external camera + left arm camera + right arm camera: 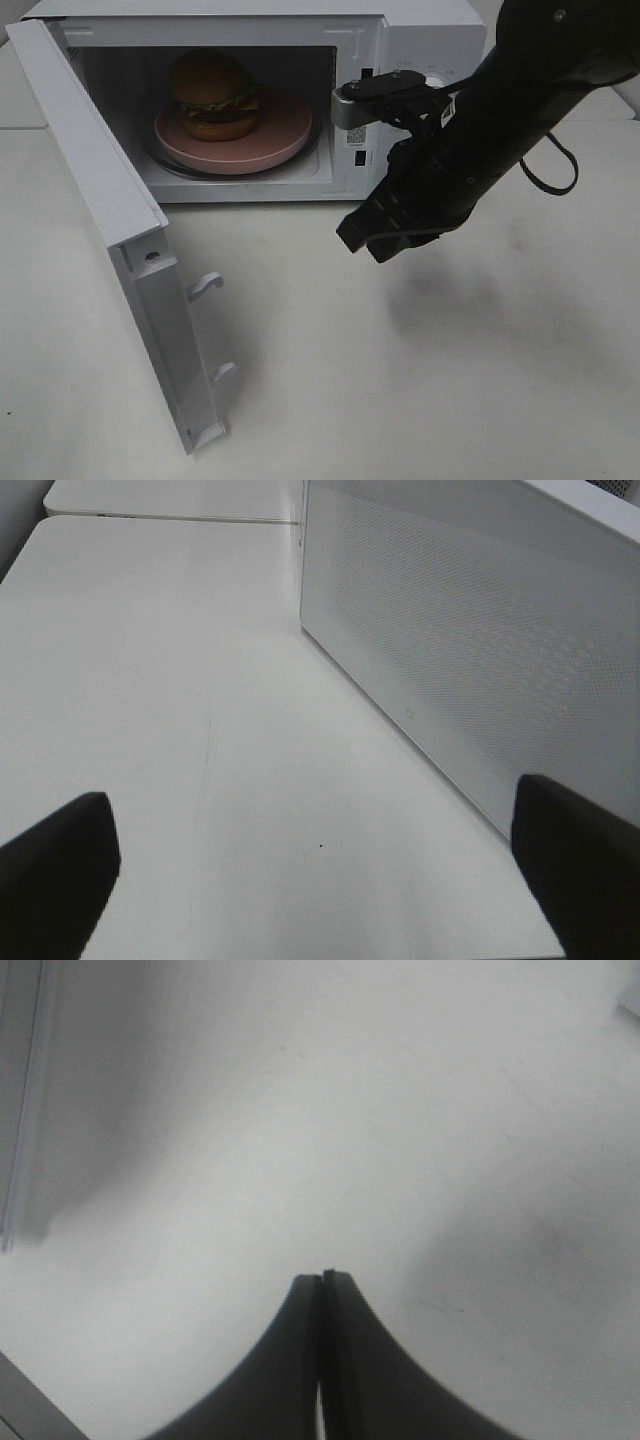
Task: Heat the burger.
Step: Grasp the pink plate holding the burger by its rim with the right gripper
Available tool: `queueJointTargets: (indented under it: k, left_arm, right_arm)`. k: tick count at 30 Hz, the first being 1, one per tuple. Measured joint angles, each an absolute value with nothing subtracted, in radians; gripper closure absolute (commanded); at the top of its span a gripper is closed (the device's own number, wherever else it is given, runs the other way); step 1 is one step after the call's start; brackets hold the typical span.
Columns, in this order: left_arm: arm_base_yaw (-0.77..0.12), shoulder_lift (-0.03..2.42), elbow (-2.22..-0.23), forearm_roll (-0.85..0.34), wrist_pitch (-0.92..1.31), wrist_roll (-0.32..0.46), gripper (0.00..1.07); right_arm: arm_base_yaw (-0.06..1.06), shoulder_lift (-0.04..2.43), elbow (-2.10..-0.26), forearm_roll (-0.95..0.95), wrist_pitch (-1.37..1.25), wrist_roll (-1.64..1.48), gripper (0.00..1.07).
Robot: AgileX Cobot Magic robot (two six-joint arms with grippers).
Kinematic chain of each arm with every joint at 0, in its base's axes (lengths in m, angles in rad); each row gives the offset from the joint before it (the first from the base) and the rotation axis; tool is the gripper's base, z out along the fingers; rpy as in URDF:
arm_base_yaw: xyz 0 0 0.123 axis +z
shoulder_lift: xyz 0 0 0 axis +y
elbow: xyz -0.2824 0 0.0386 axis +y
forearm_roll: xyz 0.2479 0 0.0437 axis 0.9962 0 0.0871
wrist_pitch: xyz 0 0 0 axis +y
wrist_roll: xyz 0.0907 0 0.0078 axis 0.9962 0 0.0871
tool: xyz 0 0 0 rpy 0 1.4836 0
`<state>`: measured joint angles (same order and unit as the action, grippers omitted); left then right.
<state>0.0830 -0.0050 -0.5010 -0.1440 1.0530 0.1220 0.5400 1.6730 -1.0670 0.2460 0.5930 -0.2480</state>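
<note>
Inside the microwave (300, 25): burger (215, 95) sat on pink plate (285, 140), plate on the turntable (175, 165), well back from the opening.
High, door (110, 200): swung wide open; heating not yet begun by the look of it.
High, right fingers (365, 235): together, nothing held, hovering over worktop (450, 380) just in front of the microwave's control side.
Burger handling: looked light, soft and loosely stacked. Glossy bun was probably slippery, and layers could shear if squeezed. Best hold judged to be the plate rim, not the bun.
Left wrist, left fingers (55, 870): wide apart, empty, low over worktop beside a white dotted panel (480, 650), probably the door's outer face.
Right wrist, right fingers (290, 1360): tips pressed together on nothing, bare worktop below.
Surface: matte white, flat, with faint scuffs and a thin scratch; a seam led to a second white top beyond.
Room: only a strip of dark grey floor showed past the worktop.
</note>
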Motion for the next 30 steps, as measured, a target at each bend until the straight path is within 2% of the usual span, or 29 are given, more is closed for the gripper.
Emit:
queueJointTargets:
  k: [6, 8, 11, 16, 19, 21, 22, 24, 25, 26, 27, 28, 29, 30]
  left_arm:
    - [0.083, -0.005, -0.501, -0.144, 1.053, 0.122, 0.07]
    - [0.083, -0.005, -0.501, -0.144, 1.053, 0.122, 0.07]
    - [0.083, -0.005, -0.501, -0.144, 1.053, 0.122, 0.07]
    - [0.083, -0.005, -0.501, -0.144, 1.053, 0.122, 0.07]
    - [0.083, -0.005, -0.501, -0.144, 1.053, 0.122, 0.07]
    - [0.083, -0.005, -0.501, -0.144, 1.053, 0.122, 0.07]
    - [0.083, -0.005, -0.501, -0.144, 1.053, 0.122, 0.07]
    - [0.083, -0.005, -0.501, -0.144, 1.053, 0.122, 0.07]
    - [0.083, -0.005, -0.501, -0.144, 1.053, 0.122, 0.07]
    - [0.083, -0.005, -0.501, -0.144, 1.053, 0.122, 0.07]
    - [0.083, -0.005, -0.501, -0.144, 1.053, 0.122, 0.07]
    - [0.083, -0.005, -0.501, -0.144, 1.053, 0.122, 0.07]
    - [0.083, -0.005, -0.501, -0.144, 1.053, 0.122, 0.07]
    - [0.083, -0.005, -0.501, -0.144, 1.053, 0.122, 0.07]
  right_arm:
    - [0.540, 1.673, -1.092, 0.226, 0.711, -0.680, 1.06]
    - [0.540, 1.673, -1.092, 0.223, 0.720, -0.739, 1.05]
    - [0.540, 1.673, -1.092, 0.214, 0.749, -1.024, 1.04]
    - [0.540, 1.673, -1.092, 0.200, 0.752, -1.200, 1.01]
    - [0.540, 1.673, -1.092, 0.178, 0.752, -1.279, 0.95]
    - [0.540, 1.673, -1.092, 0.161, 0.745, -1.310, 0.84]
    - [0.540, 1.673, -1.092, 0.161, 0.745, -1.310, 0.84]
    - [0.540, 1.673, -1.094, 0.133, 0.741, -1.312, 0.68]
    - [0.540, 1.673, -1.094, 0.133, 0.741, -1.312, 0.68]
    - [0.542, 1.673, -1.105, 0.106, 0.739, -1.312, 0.57]
    - [0.544, 1.673, -1.112, 0.088, 0.738, -1.311, 0.50]
    - [0.544, 1.673, -1.112, 0.088, 0.738, -1.311, 0.50]
    - [0.554, 1.673, -1.129, 0.057, 0.735, -1.308, 0.38]
    - [0.561, 1.673, -1.136, 0.045, 0.732, -1.302, 0.34]
